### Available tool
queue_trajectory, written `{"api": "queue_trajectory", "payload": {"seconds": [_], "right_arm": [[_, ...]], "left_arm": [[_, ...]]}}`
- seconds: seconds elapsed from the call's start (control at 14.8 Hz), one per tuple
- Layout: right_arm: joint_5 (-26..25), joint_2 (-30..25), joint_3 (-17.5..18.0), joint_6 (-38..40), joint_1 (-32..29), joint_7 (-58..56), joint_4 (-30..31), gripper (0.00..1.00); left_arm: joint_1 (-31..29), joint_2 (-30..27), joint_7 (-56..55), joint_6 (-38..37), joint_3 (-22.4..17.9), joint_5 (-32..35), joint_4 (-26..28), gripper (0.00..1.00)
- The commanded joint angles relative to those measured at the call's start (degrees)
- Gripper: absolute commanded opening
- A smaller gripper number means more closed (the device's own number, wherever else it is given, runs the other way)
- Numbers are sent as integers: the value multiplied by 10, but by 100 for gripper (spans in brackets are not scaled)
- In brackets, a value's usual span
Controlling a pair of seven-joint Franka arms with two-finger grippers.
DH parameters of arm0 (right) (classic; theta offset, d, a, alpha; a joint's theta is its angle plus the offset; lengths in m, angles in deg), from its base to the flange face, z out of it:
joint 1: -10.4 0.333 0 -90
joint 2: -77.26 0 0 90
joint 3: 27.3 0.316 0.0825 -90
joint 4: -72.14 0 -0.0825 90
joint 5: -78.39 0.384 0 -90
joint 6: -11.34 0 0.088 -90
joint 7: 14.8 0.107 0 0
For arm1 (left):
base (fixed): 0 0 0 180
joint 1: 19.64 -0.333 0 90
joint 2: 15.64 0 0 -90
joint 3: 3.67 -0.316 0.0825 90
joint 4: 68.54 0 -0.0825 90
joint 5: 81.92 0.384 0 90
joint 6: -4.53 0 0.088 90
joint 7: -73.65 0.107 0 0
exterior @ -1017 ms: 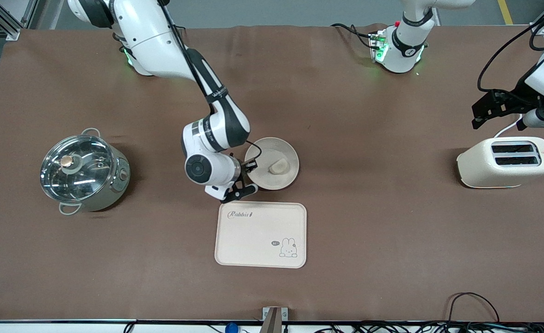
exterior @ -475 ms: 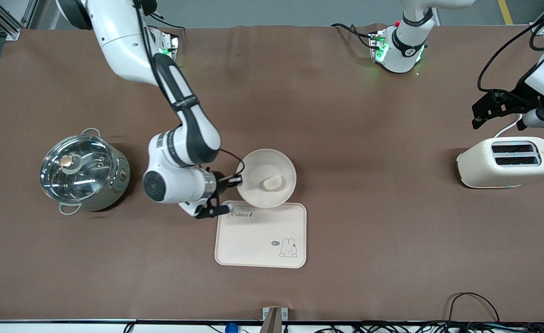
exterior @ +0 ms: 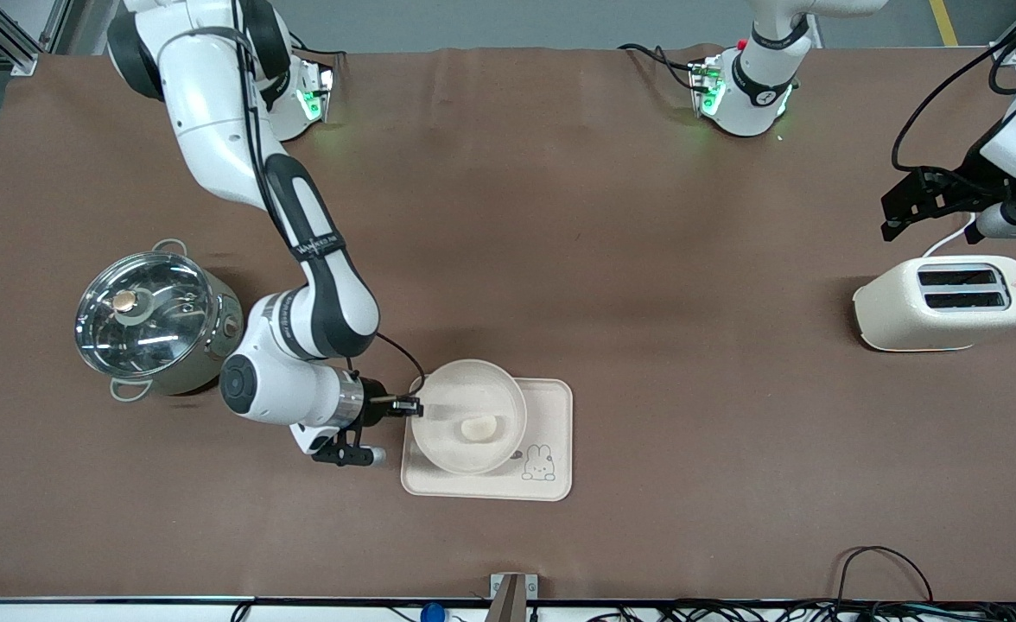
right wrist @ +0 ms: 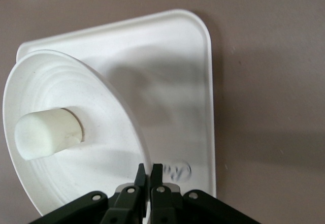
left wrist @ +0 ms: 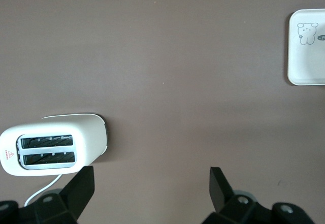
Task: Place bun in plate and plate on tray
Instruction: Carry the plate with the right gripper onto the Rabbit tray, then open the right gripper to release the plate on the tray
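Over the tray (exterior: 551,406) on the brown tabletop (exterior: 646,259), my right gripper (exterior: 410,406) pinches the plate (exterior: 447,449) by its rim, the bun (exterior: 479,427) lying in it. My left gripper (left wrist: 151,183) waits, fingers spread wide and empty, over bare cloth beside the toaster (left wrist: 53,148). From my right wrist, closed fingertips (right wrist: 156,171) clamp the rim above the tray (right wrist: 193,82); the bun (right wrist: 48,132) sits inside.
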Motion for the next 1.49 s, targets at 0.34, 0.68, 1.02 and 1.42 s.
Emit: {"api": "queue_trajectory", "payload": {"seconds": [0.34,0.68,1.02,1.42], "right_arm": [[9,52,37,-59,-5,43,-48,1],[8,60,37,-59,0,42,-45,3],[2,59,37,-56,-3,34,-43,13],[-57,20,32,-37,-29,13,-42,65]], "left_arm": [[1,5,-1,-13,-4,-6,-14,100],[2,5,-1,-13,-4,-5,-14,100],[0,5,1,-19,-5,-5,-14,100],[0,5,2,-19,-5,-4,-15,100]]}}
